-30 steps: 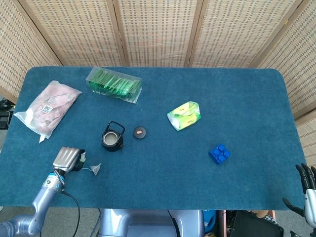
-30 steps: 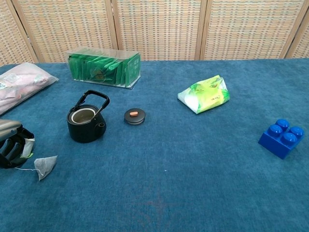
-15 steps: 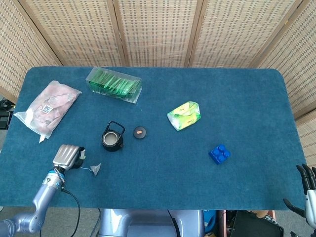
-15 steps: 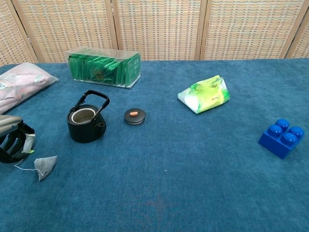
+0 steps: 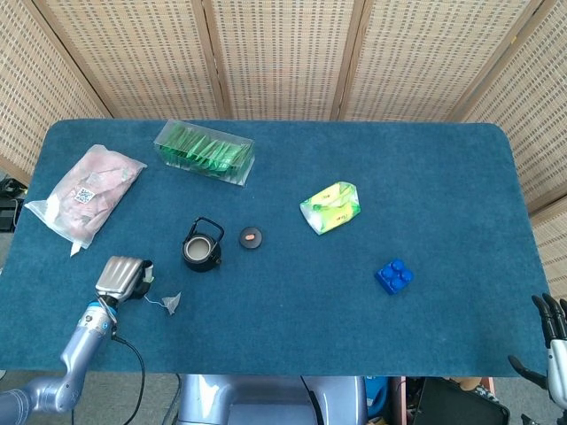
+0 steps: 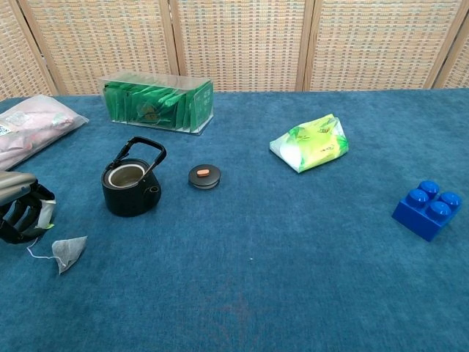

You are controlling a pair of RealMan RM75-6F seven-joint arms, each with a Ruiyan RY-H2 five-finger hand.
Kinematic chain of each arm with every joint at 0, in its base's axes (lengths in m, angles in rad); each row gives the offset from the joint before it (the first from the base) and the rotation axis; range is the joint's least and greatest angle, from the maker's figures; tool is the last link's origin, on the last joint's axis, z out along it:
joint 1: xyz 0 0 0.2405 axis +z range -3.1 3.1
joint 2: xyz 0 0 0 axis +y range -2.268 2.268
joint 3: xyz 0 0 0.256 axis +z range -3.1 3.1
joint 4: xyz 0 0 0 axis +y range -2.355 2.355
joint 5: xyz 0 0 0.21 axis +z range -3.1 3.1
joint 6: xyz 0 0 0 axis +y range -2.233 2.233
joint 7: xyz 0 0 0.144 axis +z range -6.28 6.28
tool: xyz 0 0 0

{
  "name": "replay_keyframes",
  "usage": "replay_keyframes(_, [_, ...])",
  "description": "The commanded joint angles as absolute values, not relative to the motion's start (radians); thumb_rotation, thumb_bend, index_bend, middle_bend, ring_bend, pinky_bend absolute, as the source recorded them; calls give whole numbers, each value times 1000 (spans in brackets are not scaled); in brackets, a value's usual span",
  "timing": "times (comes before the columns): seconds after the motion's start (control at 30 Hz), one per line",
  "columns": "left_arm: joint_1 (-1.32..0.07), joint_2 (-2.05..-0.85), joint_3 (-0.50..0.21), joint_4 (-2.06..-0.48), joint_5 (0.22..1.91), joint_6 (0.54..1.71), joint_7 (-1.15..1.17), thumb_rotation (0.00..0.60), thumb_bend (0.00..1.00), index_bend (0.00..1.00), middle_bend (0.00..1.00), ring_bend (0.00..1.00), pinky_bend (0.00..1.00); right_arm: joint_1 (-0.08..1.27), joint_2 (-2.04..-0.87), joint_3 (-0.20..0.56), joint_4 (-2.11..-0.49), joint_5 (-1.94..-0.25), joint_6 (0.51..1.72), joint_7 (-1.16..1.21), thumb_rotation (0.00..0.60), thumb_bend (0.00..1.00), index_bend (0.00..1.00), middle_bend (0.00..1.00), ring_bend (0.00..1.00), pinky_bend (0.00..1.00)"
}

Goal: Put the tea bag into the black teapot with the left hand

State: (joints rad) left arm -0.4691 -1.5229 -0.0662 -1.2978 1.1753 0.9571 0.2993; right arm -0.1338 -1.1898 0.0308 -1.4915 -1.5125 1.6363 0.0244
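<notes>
Near edge, left: left hand (image 6: pixel 22 216) low over blue cloth table (image 6: pixel 293 264), fingers curled round the paper tag, string running to tea bag (image 6: pixel 67 252). Tea bag itself flat on the cloth just right of the hand, in front of and left of the black teapot (image 6: pixel 130 187). Right hand (image 5: pixel 553 341) off the table's near right corner, fingers apart, nothing held. Teapot upright, open, handle raised; lid (image 6: pixel 204 176) beside it to the right, apart. Blue brick (image 6: pixel 427 209) far right. Green-yellow packet (image 6: pixel 311 143) centre-right. Further back: clear box of green sachets (image 6: pixel 157 103); pink bag (image 6: pixel 33 128) at left edge.
</notes>
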Motion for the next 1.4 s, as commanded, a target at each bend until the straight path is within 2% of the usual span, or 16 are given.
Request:
replay_keyframes(0.03, [-473,-1526,-70,-1293,1172,955,299,600,845,616,716,645,694,-134,-1190,31,-1491,-1512,1636,25,600,19,107,141,0,64])
replay_keyframes(0.33, [-484,-1536,-75,-1285,1166,952,300,600,1000,636,724,654,709,-136,-1189,32,-1491,-1511,1638,25,600,19,107,141,0,64])
replay_keyframes(0.77, [-479,-1483,-88,-1367,1224,1026,268,600,1000,667,730,658,709,-137,-1188,33,-1494,-1517,1645,25,600,19,107,141,0,64])
replay_keyframes(1.2, [-473,-1326,-132,-1610,1349,1140,152,600,1000,677,735,663,709,-139,-1198,34,-1475,-1518,1647,49,600,19,107,141,0,64])
replay_keyframes(1.4, [-487,-1299,-148,-1663,1383,1157,135,600,1000,681,740,666,709,-140,-1204,34,-1463,-1517,1647,60,600,19,107,141,0,64])
